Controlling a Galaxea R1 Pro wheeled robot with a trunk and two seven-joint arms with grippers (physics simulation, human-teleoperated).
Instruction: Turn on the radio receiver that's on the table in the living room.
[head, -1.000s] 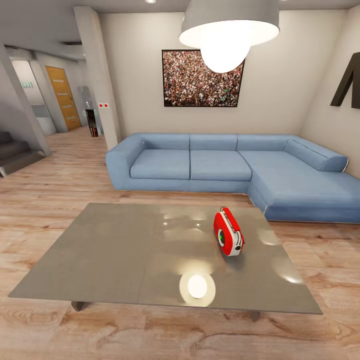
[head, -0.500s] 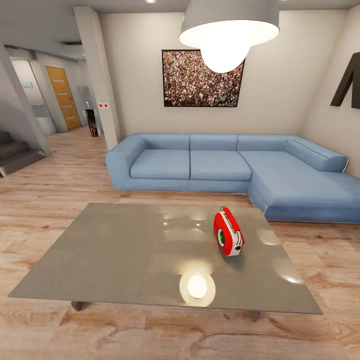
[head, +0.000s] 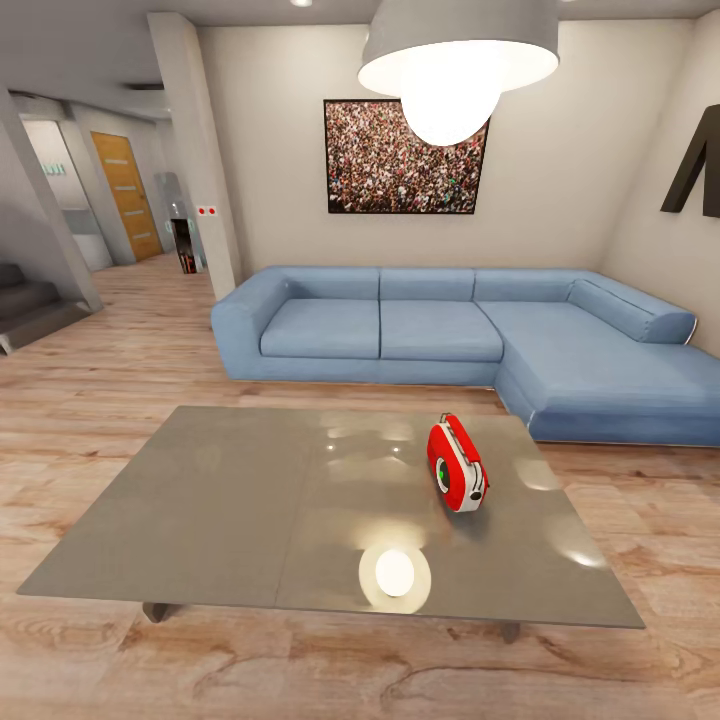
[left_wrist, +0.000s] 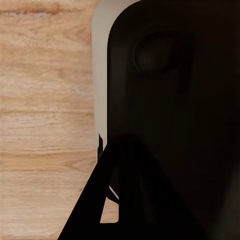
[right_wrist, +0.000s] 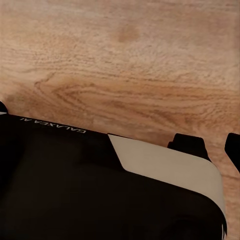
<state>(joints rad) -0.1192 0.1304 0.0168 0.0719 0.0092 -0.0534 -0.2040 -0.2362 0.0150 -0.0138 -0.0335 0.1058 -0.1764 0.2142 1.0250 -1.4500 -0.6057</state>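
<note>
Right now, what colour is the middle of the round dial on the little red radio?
Green, in the dial on the small red, white-trimmed radio; the head view shows it best.

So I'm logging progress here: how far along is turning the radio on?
Done, it seems: the radio receiver stands on the table with its dial centre showing green, which suggests it is on. In hand: nothing; no arm is near the radio in the head view, and both wrist views look down at the wood floor. Left: likely nothing.

Blue sofa (head: 470, 335) sitting against far wall, crowd picture (head: 405, 157) hanging above; white lamp (head: 455, 60) glowing overhead; orange door (head: 127, 196) standing down hallway, stairs (head: 30, 305) rising nearby.
</note>
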